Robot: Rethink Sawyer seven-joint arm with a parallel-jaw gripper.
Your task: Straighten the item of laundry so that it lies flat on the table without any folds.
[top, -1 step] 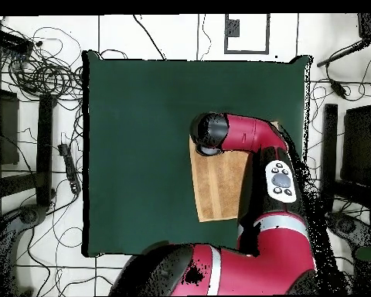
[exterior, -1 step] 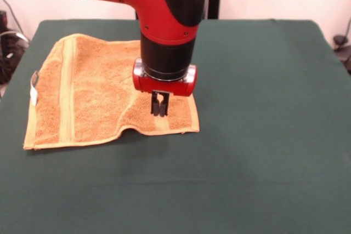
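Towel (exterior, -1 step: 93,100) is lying nearly flat on the worktop (exterior, -1 step: 263,135), one ripple lifting its near edge. I am pressing my jaws, closed and empty, down on it; next I am judging a pinch-and-pull outward.

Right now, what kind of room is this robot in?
Probably a robot lab or test room. A red robot arm works over a green table holding just one orange towel, and the overhead view shows loose cables all over the tiled floor.

Front view: arm (exterior, -1 step: 159,9) covers the towel's (exterior, -1 step: 88,97) far right corner. Overhead: arm hides the claw and much of the towel; desk (top, -1 step: 142,139) edge beside the towel is covered too.
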